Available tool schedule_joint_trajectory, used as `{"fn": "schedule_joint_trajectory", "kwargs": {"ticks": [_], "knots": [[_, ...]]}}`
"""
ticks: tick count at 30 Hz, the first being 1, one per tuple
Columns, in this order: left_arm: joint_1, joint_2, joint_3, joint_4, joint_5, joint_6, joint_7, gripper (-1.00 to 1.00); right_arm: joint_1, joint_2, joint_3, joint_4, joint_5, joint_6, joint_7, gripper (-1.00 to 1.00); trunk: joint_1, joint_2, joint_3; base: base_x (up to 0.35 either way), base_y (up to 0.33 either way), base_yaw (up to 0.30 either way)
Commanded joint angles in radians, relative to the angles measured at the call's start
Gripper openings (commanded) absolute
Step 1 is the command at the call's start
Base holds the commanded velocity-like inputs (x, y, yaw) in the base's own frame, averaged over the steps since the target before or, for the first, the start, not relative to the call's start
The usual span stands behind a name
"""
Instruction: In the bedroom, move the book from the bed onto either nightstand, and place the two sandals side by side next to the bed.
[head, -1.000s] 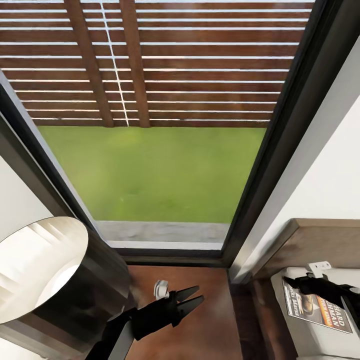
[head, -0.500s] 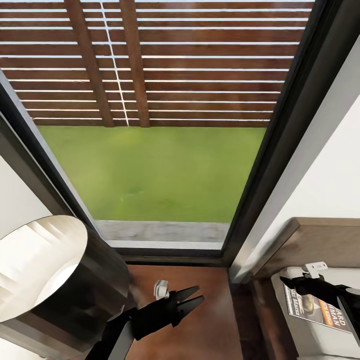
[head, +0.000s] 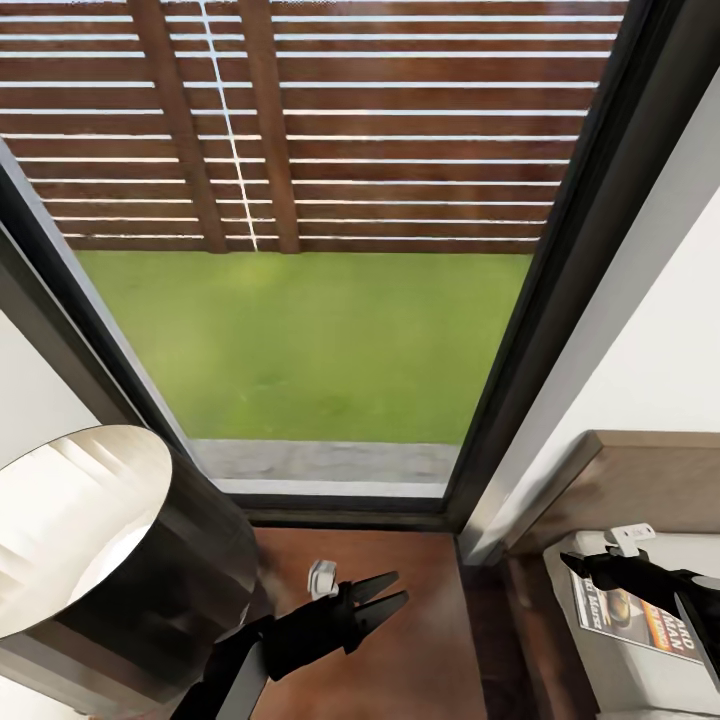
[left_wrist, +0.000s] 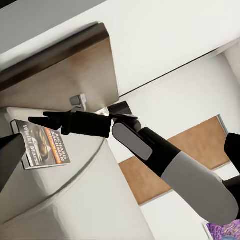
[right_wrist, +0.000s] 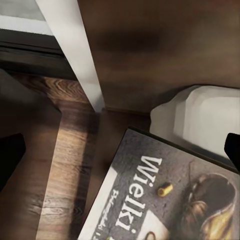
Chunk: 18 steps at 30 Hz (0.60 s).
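Note:
The book (head: 625, 612), dark with an orange band, lies flat near the corner of the bed's pale-grey mattress (head: 625, 685), below the brown headboard (head: 650, 480). My right gripper (head: 572, 562) hovers just above the book (left_wrist: 45, 147), open, its fingers spread wide on either side of the cover (right_wrist: 165, 200) with nothing between them. My left gripper (head: 395, 592) is open and empty over the reddish-brown nightstand (head: 425, 640). The two sandals are out of view.
A large lamp shade (head: 90, 540) stands on the nightstand's left side, close to my left arm. A small white object (head: 320, 578) sits by the left gripper. The tall dark-framed window (head: 320, 340) is straight ahead. A strip of wood floor (right_wrist: 65, 165) runs between nightstand and bed.
My right gripper has sunk slightly closer to the book and now covers more of its cover. The left arm has not moved.

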Motion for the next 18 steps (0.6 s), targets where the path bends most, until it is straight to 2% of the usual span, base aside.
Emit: {"fn": "schedule_joint_trajectory", "kwargs": {"ticks": [1, 9, 16, 18], "knots": [[0.000, 0.000, -0.001, 0.000, 0.007, 0.010, -0.001, 1.00, -0.001, 0.001, -0.003, -0.001, 0.008, 0.004, 0.008, 1.00, 0.000, -0.001, -0.001, 0.000, 0.000, 0.000], [0.000, 0.000, -0.001, 0.000, 0.007, 0.010, -0.001, 1.00, -0.001, 0.001, -0.003, 0.000, 0.008, 0.004, 0.008, 1.00, 0.000, -0.001, -0.001, 0.000, 0.000, 0.000], [0.000, 0.000, -0.001, 0.000, 0.007, 0.010, -0.001, 1.00, -0.001, 0.000, -0.003, -0.001, 0.008, 0.004, 0.008, 1.00, 0.027, -0.050, -0.023, 0.000, 0.000, 0.000], [0.000, 0.000, -0.001, 0.000, 0.007, 0.010, -0.001, 1.00, -0.001, 0.000, -0.003, -0.002, 0.008, 0.004, 0.008, 1.00, 0.027, -0.050, -0.023, 0.000, 0.000, 0.000]]}}
